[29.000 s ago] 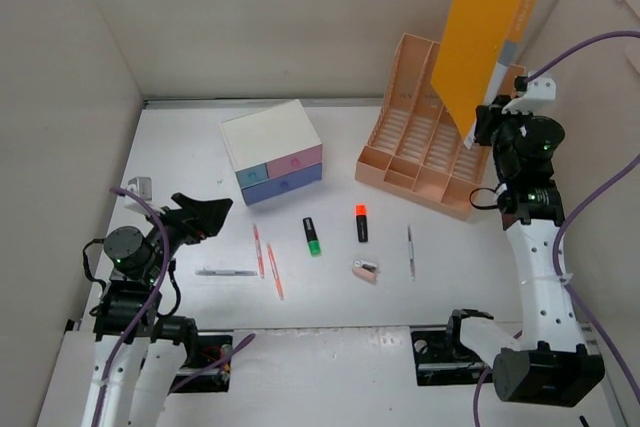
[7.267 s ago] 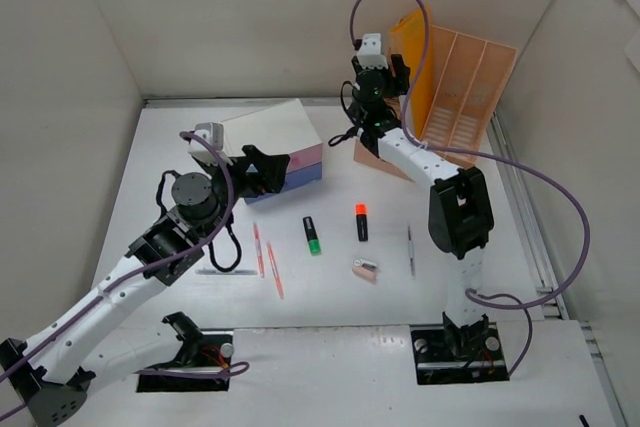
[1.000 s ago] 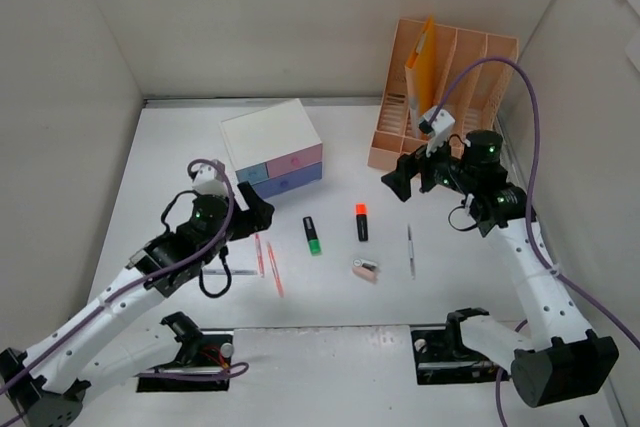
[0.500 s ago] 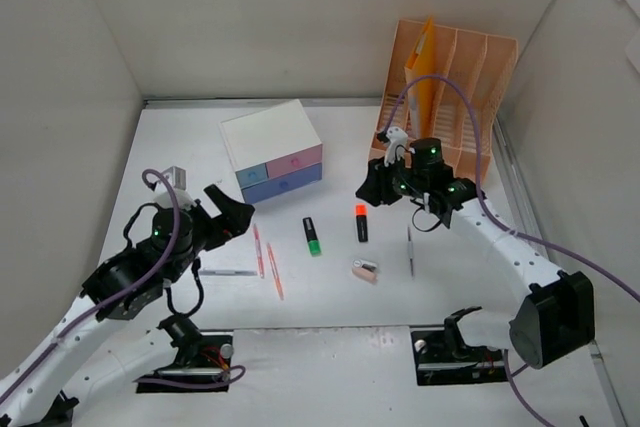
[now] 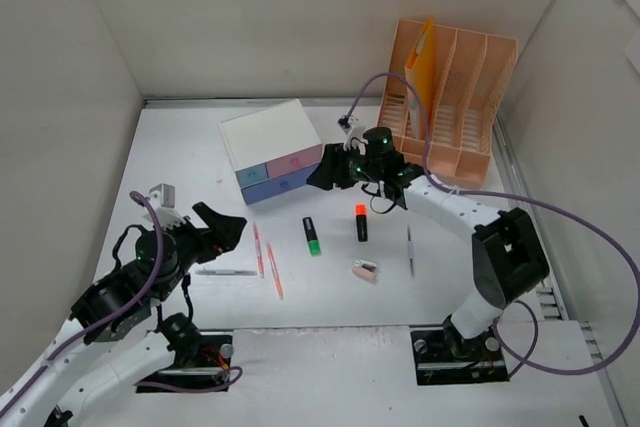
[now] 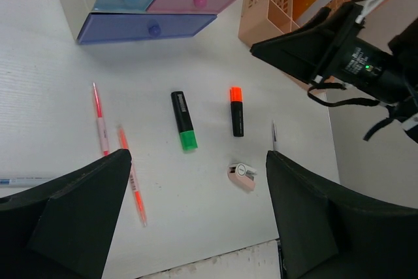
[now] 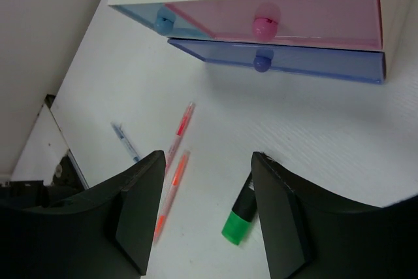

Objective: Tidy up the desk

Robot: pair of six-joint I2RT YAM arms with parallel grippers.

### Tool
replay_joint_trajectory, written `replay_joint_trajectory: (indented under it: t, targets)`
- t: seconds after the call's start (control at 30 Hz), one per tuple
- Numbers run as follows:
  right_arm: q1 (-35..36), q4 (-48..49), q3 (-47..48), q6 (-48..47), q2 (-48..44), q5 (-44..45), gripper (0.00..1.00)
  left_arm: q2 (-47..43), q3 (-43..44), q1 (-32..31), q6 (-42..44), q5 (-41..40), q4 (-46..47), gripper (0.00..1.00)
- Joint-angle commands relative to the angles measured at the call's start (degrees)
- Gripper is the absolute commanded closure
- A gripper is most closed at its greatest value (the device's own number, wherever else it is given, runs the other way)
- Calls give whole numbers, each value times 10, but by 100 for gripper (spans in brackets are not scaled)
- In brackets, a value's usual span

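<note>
On the white desk (image 5: 180, 147) lie a green-capped highlighter (image 5: 312, 235), an orange-capped one (image 5: 360, 222), two pink pens (image 5: 258, 249), a blue pen (image 5: 226, 272), a silver pen (image 5: 410, 250) and a pink correction tape (image 5: 365, 270). My left gripper (image 5: 232, 224) hovers open near the desk's front left, left of the pink pens; its wrist view shows the highlighter (image 6: 183, 121) and tape (image 6: 241, 176) below the gripper (image 6: 197, 161). My right gripper (image 5: 318, 177) stands open and empty just in front of the drawer box (image 5: 272, 147), above the green highlighter (image 7: 238, 220).
The white drawer box (image 7: 294, 24) has blue, pink and purple drawers, all shut. A peach file organizer (image 5: 445, 97) with an orange folder (image 5: 423, 62) stands at the back right. White panels wall in the desk on three sides.
My right arm has swung left from the front of the organizer to the drawer box's right front corner. My left arm has drawn back toward the near left edge.
</note>
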Motion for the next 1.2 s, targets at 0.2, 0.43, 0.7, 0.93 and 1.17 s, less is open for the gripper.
replay_joint_trajectory:
  t: [0.2, 0.43, 0.7, 0.93, 1.17]
  targets:
    - [24, 161, 78, 161, 105, 44, 50, -2, 8, -2, -3, -12, 35, 21]
    - [33, 162, 97, 209, 150, 118, 52, 20, 7, -2, -1, -14, 49, 20]
    - [37, 164, 107, 230, 164, 150, 52, 43, 7, -2, 6, 6, 62, 20]
    - [48, 173, 115, 231, 181, 163, 53, 35, 4, -2, 6, 9, 58, 20]
    - [49, 177, 135, 224, 205, 168, 56, 27, 9, -2, 7, 5, 49, 20]
